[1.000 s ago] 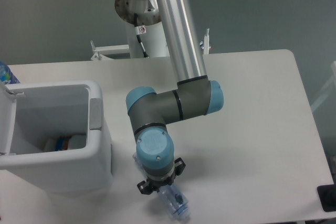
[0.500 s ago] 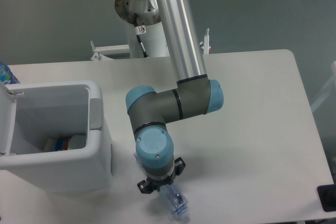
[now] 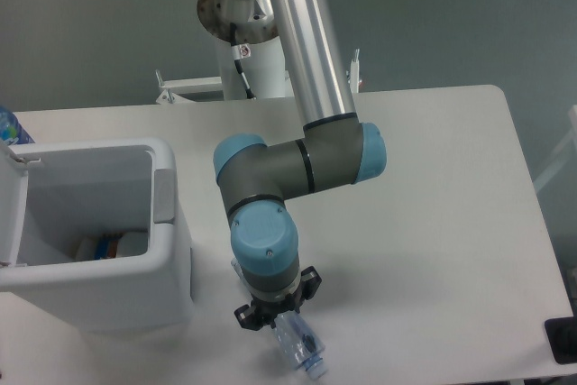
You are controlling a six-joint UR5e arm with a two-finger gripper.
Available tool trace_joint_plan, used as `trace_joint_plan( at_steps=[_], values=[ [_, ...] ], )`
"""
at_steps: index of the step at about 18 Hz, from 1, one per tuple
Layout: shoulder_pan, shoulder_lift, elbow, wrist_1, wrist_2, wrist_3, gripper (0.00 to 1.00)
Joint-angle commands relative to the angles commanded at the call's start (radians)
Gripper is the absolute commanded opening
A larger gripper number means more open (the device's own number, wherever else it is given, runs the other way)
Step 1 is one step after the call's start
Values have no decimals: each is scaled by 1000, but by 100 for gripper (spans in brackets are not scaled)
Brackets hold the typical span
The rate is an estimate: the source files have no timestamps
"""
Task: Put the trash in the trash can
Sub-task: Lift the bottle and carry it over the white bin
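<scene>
Wrist rose slightly; hand [image 3: 281, 322] sits over bottle [image 3: 298, 349], grip state indeterminate. Step: lifting. Next: lift toward trash can [image 3: 171, 263].

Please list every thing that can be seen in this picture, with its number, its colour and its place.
table: one, white, fills most of the view.
trash can: one, white with a grey tab on its right side, left on the table, lid open.
items inside the trash can: number unclear, white with blue and orange, at its bottom.
plastic bottle: one, clear with a bluish end, at the table's front edge under the wrist.
dark object: one, black, cut off at the lower right edge.
robot arm: one, silver and grey with light blue joints.
gripper: one, black, directly over the bottle; fingers hidden.
</scene>
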Motion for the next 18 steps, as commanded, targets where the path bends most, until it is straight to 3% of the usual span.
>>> trace_joint_plan(
  at_steps=[1,2,7,12,18],
  values=[
    [15,34,0,69,-49,0,48],
    [20,51,8,92,-92,-3,48],
    [71,111,98,126,-248,-14,48],
    [92,169,132,280,-338,-21,48],
    [60,236,91,281,-393,-23,45]
  ],
)
